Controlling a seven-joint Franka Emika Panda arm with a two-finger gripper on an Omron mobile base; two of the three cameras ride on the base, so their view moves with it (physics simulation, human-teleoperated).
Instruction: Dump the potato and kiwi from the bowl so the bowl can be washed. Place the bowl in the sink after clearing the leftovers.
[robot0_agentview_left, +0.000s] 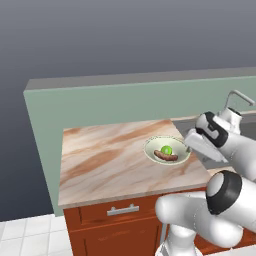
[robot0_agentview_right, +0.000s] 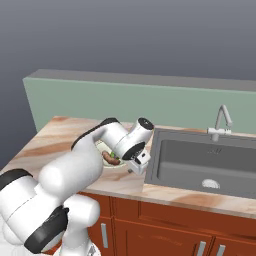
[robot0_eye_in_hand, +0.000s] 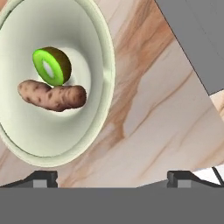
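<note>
The cream bowl (robot0_eye_in_hand: 98, 52) rests on the marble counter, with the green kiwi (robot0_eye_in_hand: 52, 65) lying just above the reddish-brown potato (robot0_eye_in_hand: 52, 96) inside it. My gripper (robot0_eye_in_hand: 113, 178) is open, hovering low by the bowl's sink-side edge; nothing but counter lies between its fingertips (robot0_eye_in_hand: 43, 178), and the bowl's edge sits just ahead of the left one. From the left base view the bowl (robot0_agentview_left: 152, 146), kiwi (robot0_agentview_left: 166, 149) and potato (robot0_agentview_left: 166, 157) sit left of the gripper (robot0_agentview_left: 189, 144). The dark sink (robot0_agentview_right: 210, 165) lies right of the bowl (robot0_agentview_right: 102, 149).
A chrome faucet (robot0_agentview_right: 222, 120) stands behind the sink, against the pale green back wall (robot0_agentview_right: 125, 100). The counter (robot0_agentview_left: 105, 160) stretches left of the bowl. Its front edge drops to red-brown cabinets (robot0_agentview_left: 120, 225). My own arm hides most of the bowl in the right base view.
</note>
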